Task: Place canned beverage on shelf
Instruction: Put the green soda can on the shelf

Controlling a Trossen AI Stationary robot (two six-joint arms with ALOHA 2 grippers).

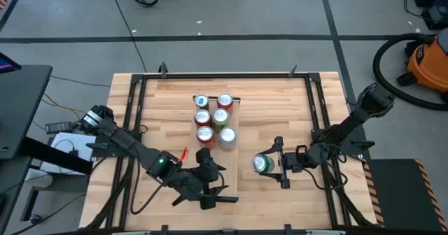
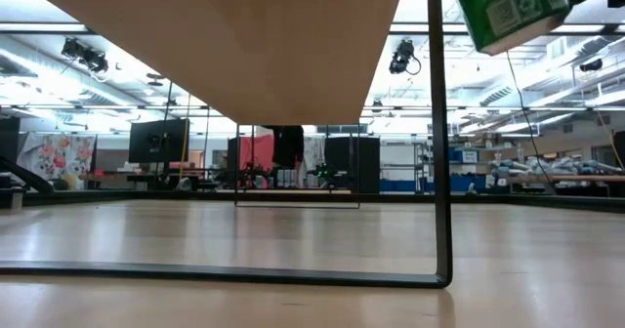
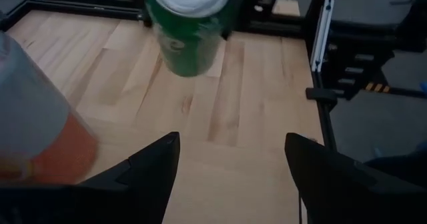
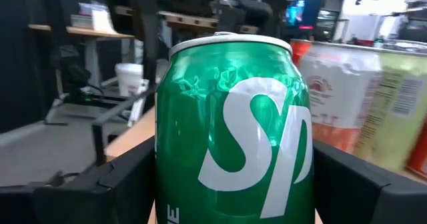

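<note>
The shelf (image 1: 232, 158) is a long narrow light-wood plank running from near to far at the table's middle. In the low view its underside (image 2: 244, 45) shows on a dark leg (image 2: 439, 172). Several cans (image 1: 213, 117) stand on its far half. My right gripper (image 1: 271, 164) is shut on a green can (image 1: 262, 164) just right of the shelf. The can also shows in the low view (image 2: 508, 6) and the left wrist view (image 3: 187, 31). My left gripper (image 1: 222, 182) is open and empty at the shelf's near end. My right gripper pinches the green can's side wall (image 4: 167, 164) between its two fingers, one on each side. The fingers come level from the table's right. The can is about upright, top up, and lifted clear of the table, its bottom (image 2: 513, 40) near shelf height.
The standing cans show to one side in the right wrist view (image 4: 347, 104), close behind the green can. An orange and white can (image 3: 33, 137) is close beside my left gripper. A black frame (image 1: 315, 109) runs along the table's sides. Bare wood lies right of the shelf.
</note>
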